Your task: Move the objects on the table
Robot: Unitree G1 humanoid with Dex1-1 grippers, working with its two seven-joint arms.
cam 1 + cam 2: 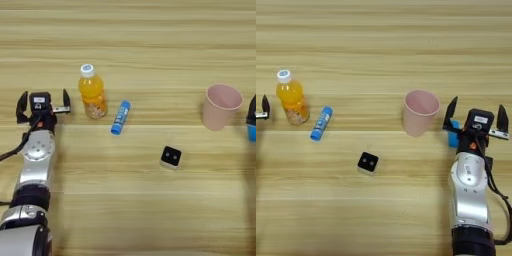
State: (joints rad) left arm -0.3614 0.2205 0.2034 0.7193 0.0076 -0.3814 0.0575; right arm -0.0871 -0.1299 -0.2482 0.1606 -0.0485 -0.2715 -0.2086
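Observation:
An orange-drink bottle [92,92] with a white cap stands upright on the table [130,40], left of centre. A blue-and-white tube [120,117] lies just to its right. Nearer the front sits a small black cube [171,157] with white sides. A pink cup [419,112] stands upright to the right. My left gripper [43,104] is open just left of the bottle, apart from it, holding nothing. My right gripper [476,115] is open just right of the cup, also holding nothing.
A small blue object [454,133] lies on the table under my right gripper's left finger, partly hidden by the wrist. Both silver forearms reach in from the near edge at the far left and far right.

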